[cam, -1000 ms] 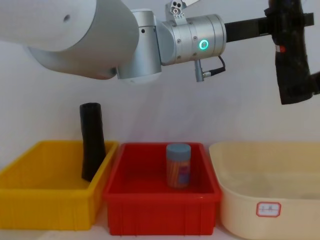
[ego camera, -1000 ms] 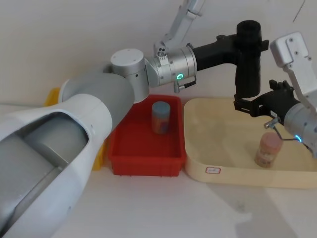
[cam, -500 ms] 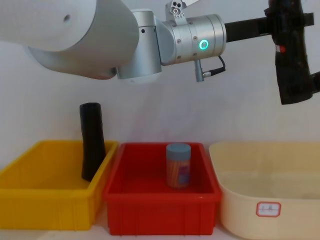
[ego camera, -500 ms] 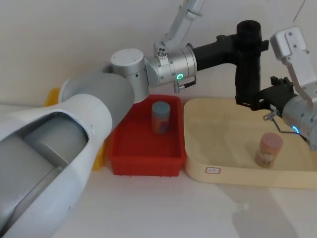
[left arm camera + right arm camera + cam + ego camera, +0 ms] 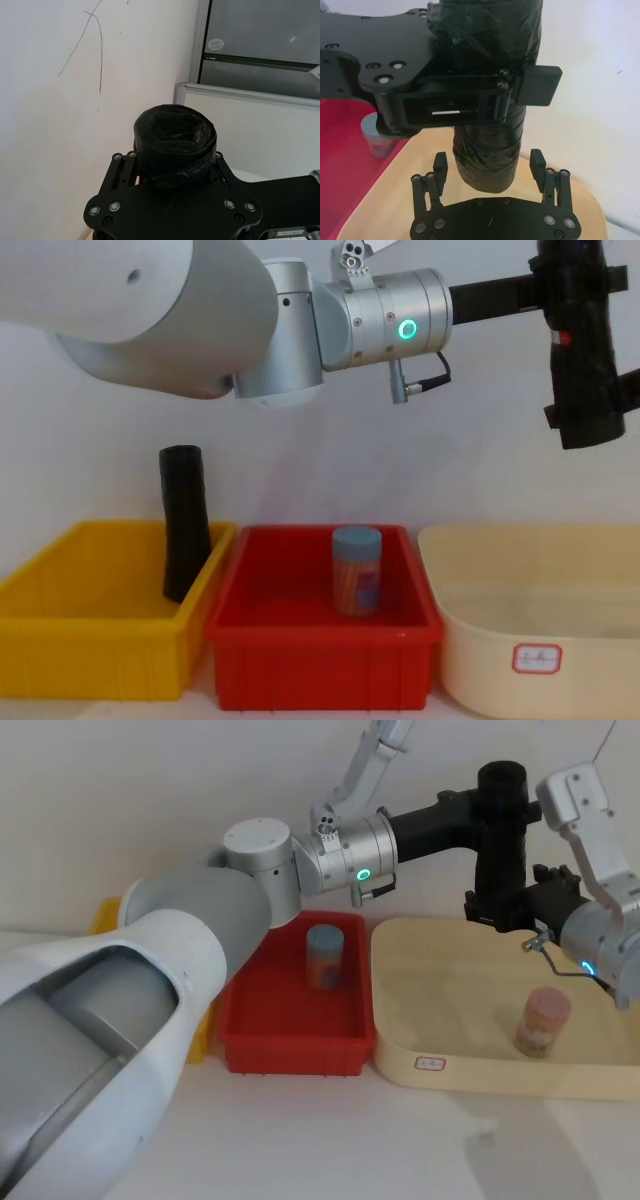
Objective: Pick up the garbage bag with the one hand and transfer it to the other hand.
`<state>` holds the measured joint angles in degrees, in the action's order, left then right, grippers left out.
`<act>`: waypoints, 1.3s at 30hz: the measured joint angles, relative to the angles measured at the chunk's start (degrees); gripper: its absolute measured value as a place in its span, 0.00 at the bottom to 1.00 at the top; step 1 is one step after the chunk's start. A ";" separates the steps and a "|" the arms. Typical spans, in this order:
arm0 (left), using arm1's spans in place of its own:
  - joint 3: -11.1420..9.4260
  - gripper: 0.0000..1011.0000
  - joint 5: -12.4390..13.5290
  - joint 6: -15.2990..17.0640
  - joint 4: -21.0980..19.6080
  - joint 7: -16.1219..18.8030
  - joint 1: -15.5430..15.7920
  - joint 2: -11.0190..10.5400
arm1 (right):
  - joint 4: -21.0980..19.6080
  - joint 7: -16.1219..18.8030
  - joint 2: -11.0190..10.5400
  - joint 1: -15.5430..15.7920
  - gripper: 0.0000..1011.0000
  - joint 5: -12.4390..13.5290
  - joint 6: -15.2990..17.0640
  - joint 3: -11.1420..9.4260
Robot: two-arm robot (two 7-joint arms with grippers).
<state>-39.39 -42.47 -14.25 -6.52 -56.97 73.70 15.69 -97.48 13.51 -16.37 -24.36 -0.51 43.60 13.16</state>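
The garbage bag (image 5: 500, 845), a black tight roll with a small red mark (image 5: 567, 337), hangs upright in the air above the cream tray. My left gripper (image 5: 500, 808), on the green-ringed arm, is shut on the roll's upper part (image 5: 175, 137). My right gripper (image 5: 505, 908), on the blue-ringed arm, is at the roll's lower end (image 5: 490, 155). It is open (image 5: 488, 165), one finger on each side of the roll, with a gap showing on both sides. In the chest view the right gripper (image 5: 590, 405) shows on both sides of the roll's lower part.
A red bin (image 5: 320, 660) holds a blue-lidded jar (image 5: 357, 570). To its left, a yellow bin (image 5: 90, 640) holds a plain black roll (image 5: 185, 535) leaning upright. The cream tray (image 5: 450, 1020) on the right holds a pink-lidded jar (image 5: 543, 1020).
My right gripper has moved in a little around the bag's lower end. The left arm and the bag have stayed still.
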 joint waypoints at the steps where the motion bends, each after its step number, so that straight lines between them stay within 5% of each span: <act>1: 0.00 0.46 0.00 0.00 0.00 0.00 0.00 0.00 | 0.18 0.06 0.06 -0.12 0.99 0.00 -0.07 0.00; 12: 0.00 0.46 0.00 0.00 0.00 0.00 0.00 0.00 | 2.09 0.46 0.89 -1.48 0.99 -0.06 -0.96 0.02; 30: 0.00 0.46 0.01 0.00 0.00 0.00 0.00 0.00 | 3.15 0.61 1.33 -2.20 0.50 -0.23 -1.41 0.01; 39: 0.00 0.46 0.01 0.00 0.00 0.00 0.00 -0.01 | 3.31 0.66 1.39 -2.33 0.50 -0.29 -1.47 0.02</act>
<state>-39.39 -42.46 -14.25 -6.52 -56.97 73.70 15.69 -94.17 14.16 -14.98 -26.69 -0.79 42.13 13.18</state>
